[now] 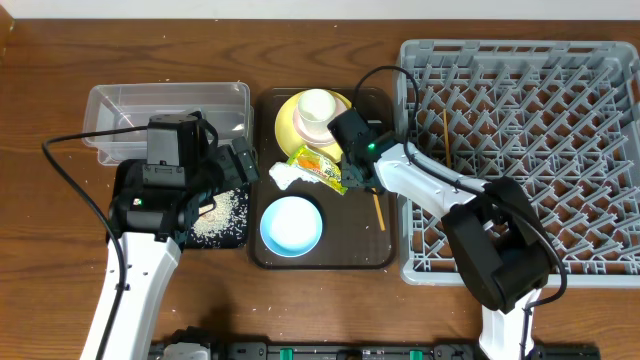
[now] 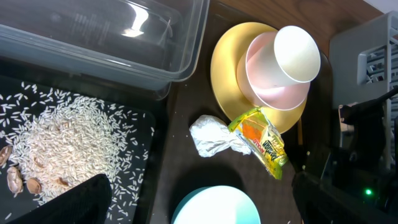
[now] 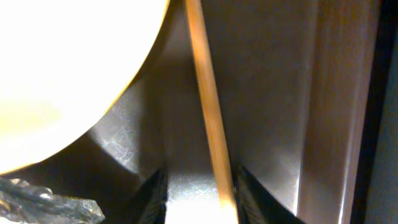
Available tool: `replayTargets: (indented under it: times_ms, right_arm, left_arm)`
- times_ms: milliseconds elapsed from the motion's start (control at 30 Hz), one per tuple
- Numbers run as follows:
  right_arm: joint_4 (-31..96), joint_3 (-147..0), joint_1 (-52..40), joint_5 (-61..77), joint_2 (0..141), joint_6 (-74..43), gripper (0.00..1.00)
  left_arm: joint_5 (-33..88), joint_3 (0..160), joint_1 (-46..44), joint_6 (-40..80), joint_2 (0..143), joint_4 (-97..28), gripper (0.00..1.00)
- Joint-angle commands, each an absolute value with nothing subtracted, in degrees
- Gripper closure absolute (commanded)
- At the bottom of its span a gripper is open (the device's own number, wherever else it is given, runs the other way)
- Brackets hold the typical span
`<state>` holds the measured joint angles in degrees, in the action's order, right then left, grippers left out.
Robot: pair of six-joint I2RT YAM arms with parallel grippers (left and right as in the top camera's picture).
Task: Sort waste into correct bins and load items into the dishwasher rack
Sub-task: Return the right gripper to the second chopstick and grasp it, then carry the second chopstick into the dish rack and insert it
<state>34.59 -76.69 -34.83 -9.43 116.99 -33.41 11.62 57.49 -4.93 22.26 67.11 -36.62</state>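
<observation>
**Right gripper astride a chopstick on the brown tray**

We see the right gripper (image 3: 202, 198) low over the brown tray (image 1: 330, 262). Its fingers (image 3: 261, 199) stand parted on either side of one chopstick (image 3: 208, 118), not pinching it, with a gap showing on one side. That chopstick lies flat close along the tray's right edge, its long axis parallel to that edge and its visible end pointing to the near right corner. A second chopstick (image 1: 444, 135) rests in the dishwasher rack (image 1: 600, 250) near its left edge, lying much the same way. The left gripper (image 1: 238, 168) hangs with fingers spread wide over the far right corner of the black tray (image 2: 143, 186).
</observation>
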Motion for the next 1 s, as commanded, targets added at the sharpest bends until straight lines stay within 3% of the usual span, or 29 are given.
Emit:
replayTargets:
  times_ms: [0,533,667,967]
  right_arm:
    - [35.29,-75.96,-34.41,-7.70,118.26,-29.06,0.73]
    - [36.03,-75.96,-34.41,-7.66,118.24,-29.08,0.87]
    - [36.42,-76.03,-34.37,-7.68,117.58,-29.06,0.99]
    - [37.08,-76.14,-31.90,-7.66,104.75,-29.02,0.99]
  left_arm:
    - [11.27,58.26,-4.67,21.74,67.31,-36.64,0.05]
    - [11.27,58.26,-4.67,21.74,67.31,-36.64,0.05]
    - [11.27,58.26,-4.67,21.74,67.31,-36.64,0.05]
    - [11.27,58.26,-4.67,21.74,67.31,-36.64,0.05]
